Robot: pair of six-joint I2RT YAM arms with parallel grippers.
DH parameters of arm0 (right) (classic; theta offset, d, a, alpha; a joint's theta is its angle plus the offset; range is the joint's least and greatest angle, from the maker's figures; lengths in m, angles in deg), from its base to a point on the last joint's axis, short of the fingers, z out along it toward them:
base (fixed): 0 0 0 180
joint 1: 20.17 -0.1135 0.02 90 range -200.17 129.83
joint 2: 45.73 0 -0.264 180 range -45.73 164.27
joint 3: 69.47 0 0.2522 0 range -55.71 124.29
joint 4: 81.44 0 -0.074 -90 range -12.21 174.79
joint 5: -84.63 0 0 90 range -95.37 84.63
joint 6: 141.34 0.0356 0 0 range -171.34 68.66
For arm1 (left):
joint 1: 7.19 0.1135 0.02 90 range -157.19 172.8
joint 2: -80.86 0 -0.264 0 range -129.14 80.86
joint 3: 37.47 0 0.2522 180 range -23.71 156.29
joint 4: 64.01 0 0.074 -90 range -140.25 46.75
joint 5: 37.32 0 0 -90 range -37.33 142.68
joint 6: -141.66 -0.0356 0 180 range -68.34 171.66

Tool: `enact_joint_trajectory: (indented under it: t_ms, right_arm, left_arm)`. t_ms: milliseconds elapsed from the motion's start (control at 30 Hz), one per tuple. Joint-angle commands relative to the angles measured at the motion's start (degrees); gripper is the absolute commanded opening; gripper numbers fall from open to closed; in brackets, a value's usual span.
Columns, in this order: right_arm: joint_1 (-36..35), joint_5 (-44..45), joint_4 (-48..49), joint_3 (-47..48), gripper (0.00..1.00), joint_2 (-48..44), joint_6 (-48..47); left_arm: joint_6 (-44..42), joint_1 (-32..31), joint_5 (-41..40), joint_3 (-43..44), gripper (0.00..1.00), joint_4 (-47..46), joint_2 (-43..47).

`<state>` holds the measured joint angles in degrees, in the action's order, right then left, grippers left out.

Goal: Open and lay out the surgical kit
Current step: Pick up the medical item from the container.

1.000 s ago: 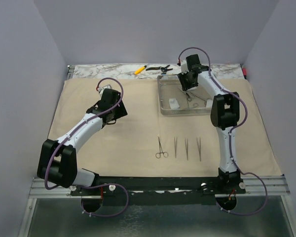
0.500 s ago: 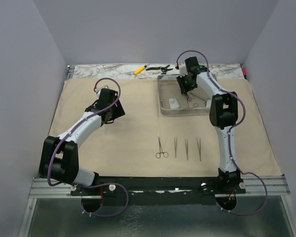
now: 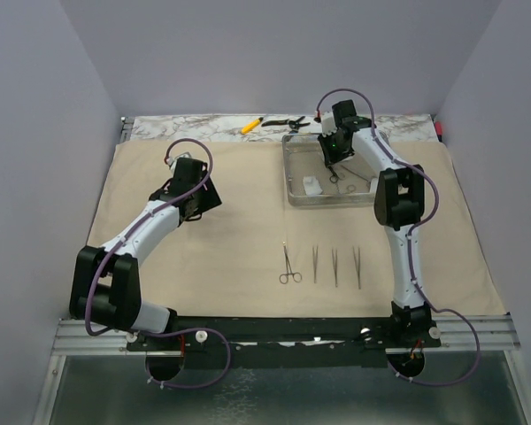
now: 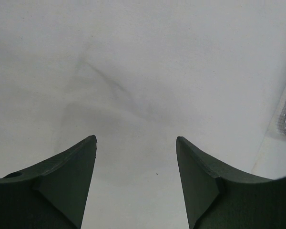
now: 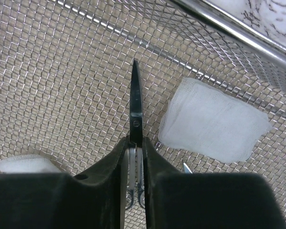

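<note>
**Kit (image 3: 248, 226) spread on the desk (image 3: 186, 127); right gripper (image 5: 136, 143) pinches scissors in the tray (image 5: 219, 21)**

The scissors lie flat on the tray's mesh floor. Their closed tip points away from the wrist and their shanks run back between the two fingers (image 5: 100, 195). The gap between the fingers is narrow, with one pad against each side of the shanks. The ring handles sit just behind the pads, half hidden.

A gauze pad (image 5: 214, 126) lies just beside the tip, towards the tray's wall, clear of the scissors. A second gauze (image 5: 21, 164) shows on the other side, next to a finger. A small steel tip (image 5: 186, 167) pokes out by the other finger; what it belongs to cannot be told.

The tray sits on the cloth (image 3: 460, 239) by its far edge, right of the middle. Towards the cloth's near edge, a clamp (image 3: 289, 266) and three tweezers (image 3: 335, 266) lie in a row, apart from one another and well away from both grippers.

The left gripper (image 4: 136, 140) hangs over bare cloth in the left half, its fingers wide with nothing between them.

A pen (image 3: 252, 125) and pliers (image 3: 286, 121) lie on the marbled strip along the desk's far edge, beyond the cloth.
</note>
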<state>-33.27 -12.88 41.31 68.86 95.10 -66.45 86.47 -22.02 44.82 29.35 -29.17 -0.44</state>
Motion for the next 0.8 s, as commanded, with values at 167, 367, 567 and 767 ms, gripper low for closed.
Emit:
enact_joint_trajectory:
  t_ms: [167, 367, 567, 767]
  right_arm:
    - [-0.12, -2.22, -0.88, -0.72, 0.13, 0.22, 3.41]
    - [-0.13, 0.37, 1.78, -1.61, 0.3, -0.48, 2.88]
    - [-0.16, -1.52, -2.07, 1.35, 0.31, 4.96, 2.24]
    - [-0.51, 1.89, -1.25, -2.43, 0.12, 4.87, 2.58]
  left_arm:
    - [-0.19, 0.66, 1.79, -0.58, 0.68, 0.01, 2.03]
    - [0.09, 0.69, 2.05, -0.54, 0.68, 0.01, 1.9]
    - [0.42, 0.76, 2.05, -0.76, 0.68, -0.01, 1.72]
    - [0.7, 0.76, 2.31, -1.0, 0.68, -0.04, 1.63]
